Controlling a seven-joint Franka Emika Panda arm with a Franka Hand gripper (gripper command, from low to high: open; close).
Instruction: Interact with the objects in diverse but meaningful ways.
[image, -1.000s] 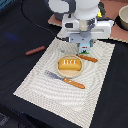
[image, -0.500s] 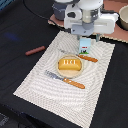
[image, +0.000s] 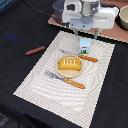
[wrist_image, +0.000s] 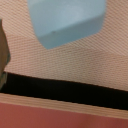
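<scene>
A white milk carton (image: 86, 45) with a pale blue top (wrist_image: 67, 20) stands upright on the striped placemat (image: 40, 82). My gripper (image: 87, 34) hangs just above it, its fingers spread and holding nothing. In the wrist view the carton lies just below the gap between the fingers, not in their grip. An orange-brown bread loaf (image: 69, 64) rests on a small plate in the middle of the mat. A reddish-brown sausage (image: 35, 50) lies on the black table at the exterior view's left.
An orange-handled knife (image: 74, 83) and an orange-handled fork (image: 88, 58) flank the bread plate. A cream-coloured bowl (image: 122, 17) stands on a reddish board (wrist_image: 60, 115) behind the mat, at the exterior view's right. The arm's body fills the space behind the carton.
The gripper has lifted slightly and shifted back, so the milk carton now shows below it. The bread, sausage and cutlery have not moved.
</scene>
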